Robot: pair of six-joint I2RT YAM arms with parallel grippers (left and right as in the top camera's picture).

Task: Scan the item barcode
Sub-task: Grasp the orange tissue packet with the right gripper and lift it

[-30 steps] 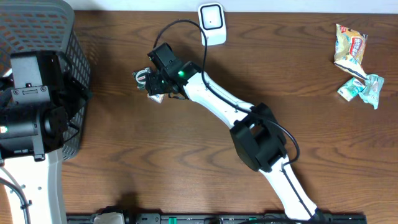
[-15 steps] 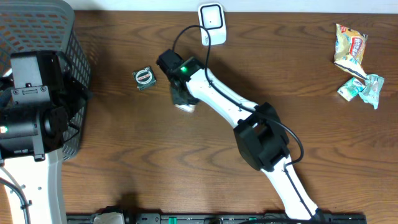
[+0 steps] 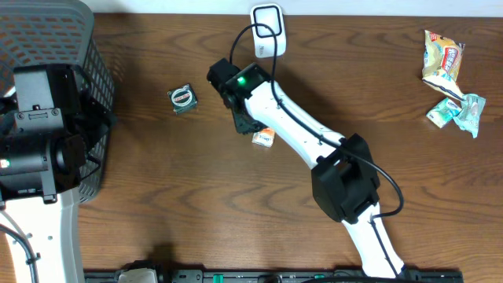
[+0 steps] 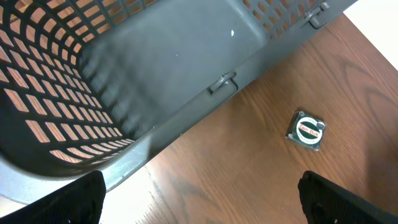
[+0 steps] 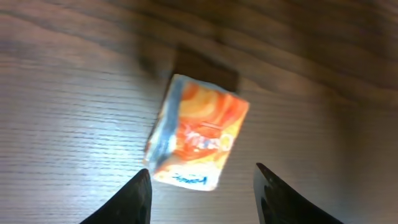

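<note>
Overhead, the small orange packet (image 3: 263, 138) lies on the table (image 3: 157, 196), just beside the tip of the right claw (image 3: 245, 122) and well apart from the white scanner (image 3: 268, 30) at the far edge. Right wrist view shows that claw's 2 fingers (image 5: 134, 196) parted, flanking the blurred packet without gripping it. The left claw (image 4: 199, 202) stands wide and holds nothing, by the grey basket (image 4: 186, 56).

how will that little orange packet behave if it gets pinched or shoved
The orange packet looks boxy with soft, rounded edges, so it probably dents slightly under a pinch. It seems small and likely light, so a shove should slide it. It lies flat, so rolling seems unlikely.
</note>
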